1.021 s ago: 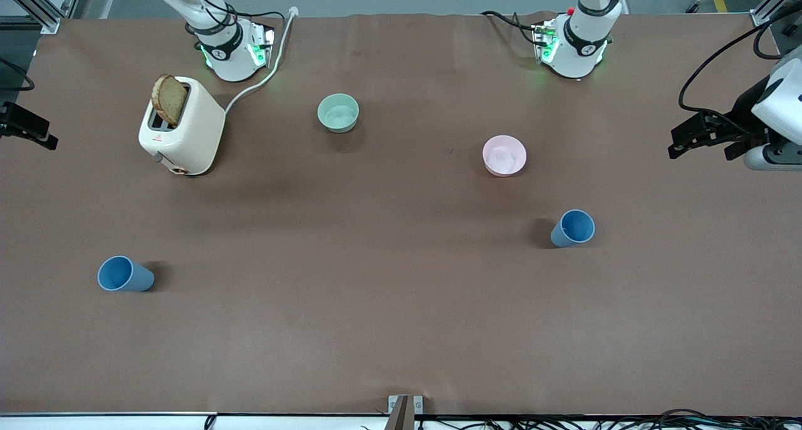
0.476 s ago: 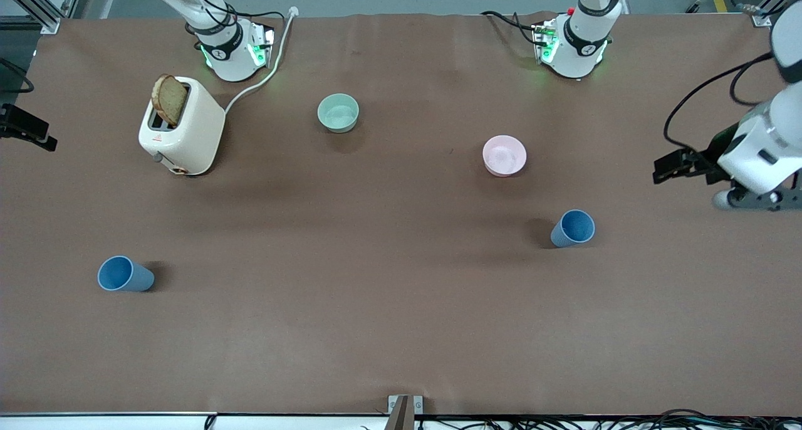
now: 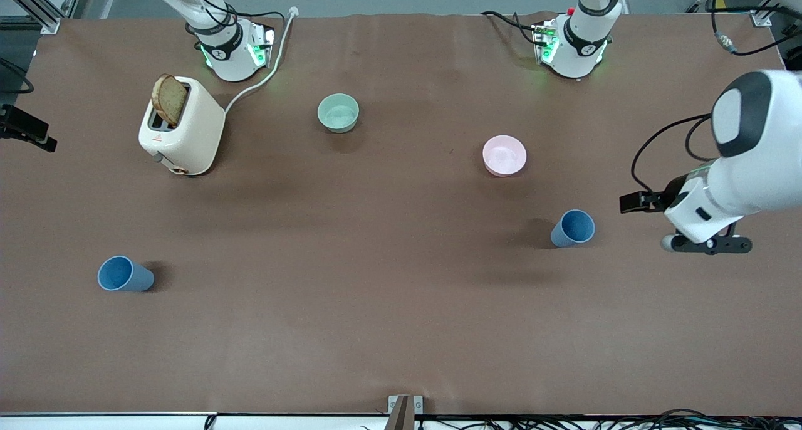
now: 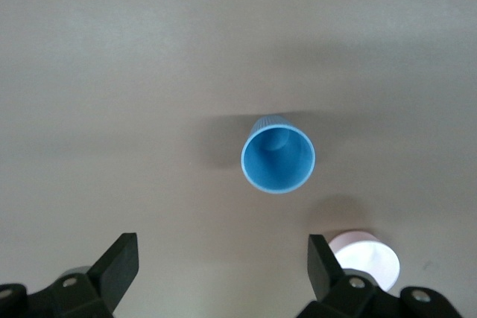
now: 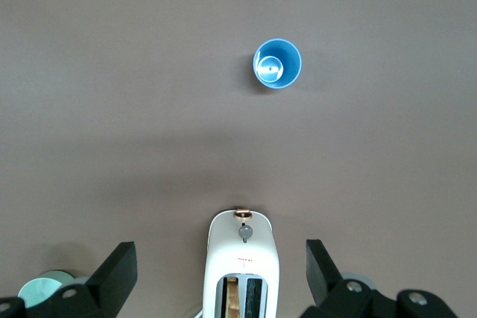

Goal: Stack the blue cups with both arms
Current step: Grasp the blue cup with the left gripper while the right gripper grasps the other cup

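Two blue cups stand upright and apart on the brown table. One cup (image 3: 572,228) is toward the left arm's end and shows in the left wrist view (image 4: 278,159). The other cup (image 3: 124,274) is toward the right arm's end and shows in the right wrist view (image 5: 277,64). My left gripper (image 3: 631,202) is open and empty in the air, over bare table beside the first cup, its fingers (image 4: 119,266) spread wide. My right gripper (image 3: 28,132) is open and empty, waiting high over the toaster's end of the table, its fingers (image 5: 119,273) spread.
A pink bowl (image 3: 504,155) sits between the first cup and the left arm's base. A mint-green bowl (image 3: 338,112) sits mid-table near the bases. A cream toaster (image 3: 183,126) holding a bread slice (image 3: 169,99) stands near the right arm's base.
My left arm has swung in from the table's edge and its open gripper has come down toward the blue cup at its end. The right arm and both cups have stayed still.
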Available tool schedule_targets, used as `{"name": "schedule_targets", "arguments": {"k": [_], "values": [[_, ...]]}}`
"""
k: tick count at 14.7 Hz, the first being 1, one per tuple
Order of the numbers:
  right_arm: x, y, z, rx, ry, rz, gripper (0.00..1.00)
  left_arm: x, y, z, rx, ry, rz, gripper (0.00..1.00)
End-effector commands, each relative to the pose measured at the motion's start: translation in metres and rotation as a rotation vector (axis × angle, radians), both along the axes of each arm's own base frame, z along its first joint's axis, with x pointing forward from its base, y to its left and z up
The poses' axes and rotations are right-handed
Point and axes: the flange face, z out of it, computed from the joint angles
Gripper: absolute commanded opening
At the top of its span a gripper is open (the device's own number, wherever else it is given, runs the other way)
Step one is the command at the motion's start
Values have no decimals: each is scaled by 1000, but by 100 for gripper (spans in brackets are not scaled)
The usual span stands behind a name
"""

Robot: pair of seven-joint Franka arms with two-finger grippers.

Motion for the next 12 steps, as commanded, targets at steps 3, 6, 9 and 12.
{"name": "schedule_targets", "arguments": {"k": [3, 6, 9, 12], "values": [[36, -46, -54, -5, 2, 42, 100, -11, -2, -26, 11, -14, -23, 100], [67, -75, -120, 0, 12, 40, 100, -12, -2, -39, 12, -22, -24, 100], [85, -98, -194, 10, 24, 37, 100, -21, -5, -84, 7, -68, -27, 100], [100, -106, -262, 3, -1, 70, 100, -26, -4, -114, 5, -74, -23, 100]]}}
